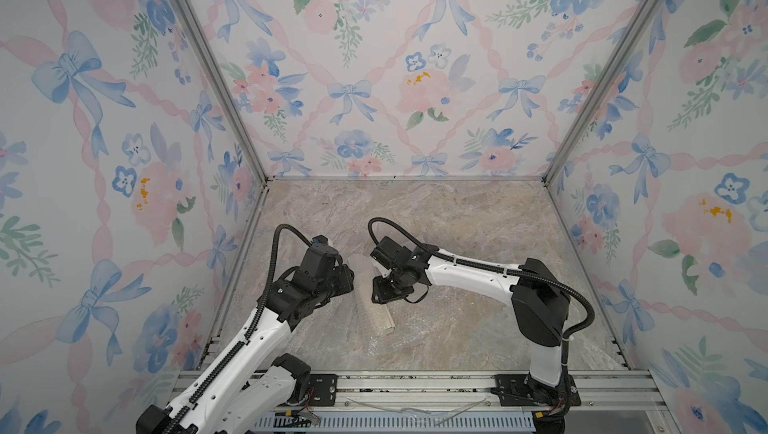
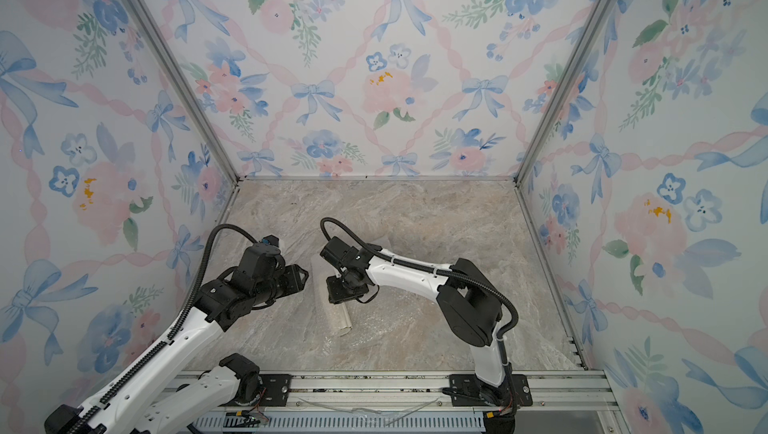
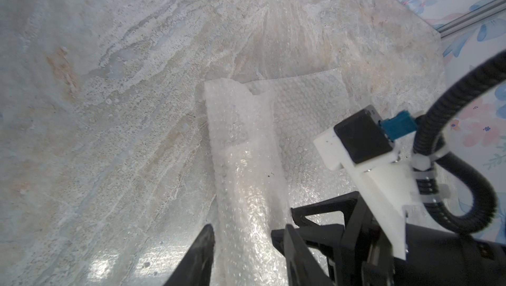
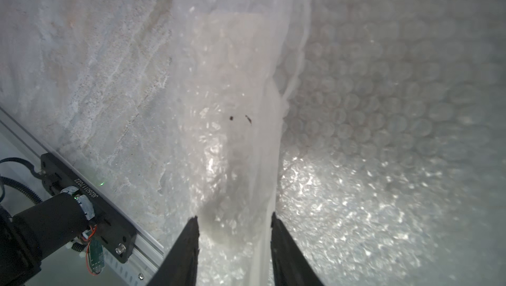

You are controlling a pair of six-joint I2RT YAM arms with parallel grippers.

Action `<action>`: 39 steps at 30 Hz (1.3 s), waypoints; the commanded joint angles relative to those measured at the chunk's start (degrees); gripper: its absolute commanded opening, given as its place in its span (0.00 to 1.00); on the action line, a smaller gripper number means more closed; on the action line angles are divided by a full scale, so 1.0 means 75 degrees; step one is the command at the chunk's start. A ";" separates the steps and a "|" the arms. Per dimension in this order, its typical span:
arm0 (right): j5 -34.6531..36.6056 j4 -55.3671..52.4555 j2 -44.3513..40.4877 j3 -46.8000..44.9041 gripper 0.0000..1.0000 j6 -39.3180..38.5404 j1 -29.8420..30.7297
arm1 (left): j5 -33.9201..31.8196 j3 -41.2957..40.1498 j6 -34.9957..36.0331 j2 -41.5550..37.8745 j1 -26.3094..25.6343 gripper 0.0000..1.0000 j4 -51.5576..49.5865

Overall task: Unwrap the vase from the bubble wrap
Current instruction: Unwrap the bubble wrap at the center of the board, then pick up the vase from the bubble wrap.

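The vase (image 4: 232,79) lies on its side on the marble table, showing only as a cream shape inside a roll of bubble wrap (image 1: 374,311) (image 2: 337,315). A loose flat part of the bubble wrap (image 3: 301,98) (image 4: 383,101) is spread on the table beside the roll. My left gripper (image 3: 246,240) (image 1: 347,280) hovers part open above the roll, its fingers not touching the wrap. Facing it, my right gripper (image 4: 234,227) (image 1: 388,286) hovers over the same roll close by, part open and not yet gripping it. The arms hide the roll's middle in both top views.
The marble table (image 1: 457,220) is boxed in by floral walls on three sides. An aluminium rail (image 1: 415,386) carrying both arm bases runs along the front edge. A clear plastic scrap (image 1: 415,408) lies on that rail.
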 commanded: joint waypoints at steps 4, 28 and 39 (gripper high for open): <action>-0.0562 -0.0098 0.0402 0.0714 0.41 -0.0244 0.0388 | 0.0100 0.0089 0.0243 -0.0354 0.0178 0.45 -0.0155; 0.0801 -0.2879 -0.0245 0.1715 0.59 -0.1210 -0.0210 | -0.0043 0.1231 0.0740 -0.0345 0.0756 0.48 -0.0425; 0.0546 -0.3370 0.1157 0.2332 0.65 -0.0799 0.0401 | -0.0065 0.1149 0.0843 -0.0297 0.0860 0.49 -0.0418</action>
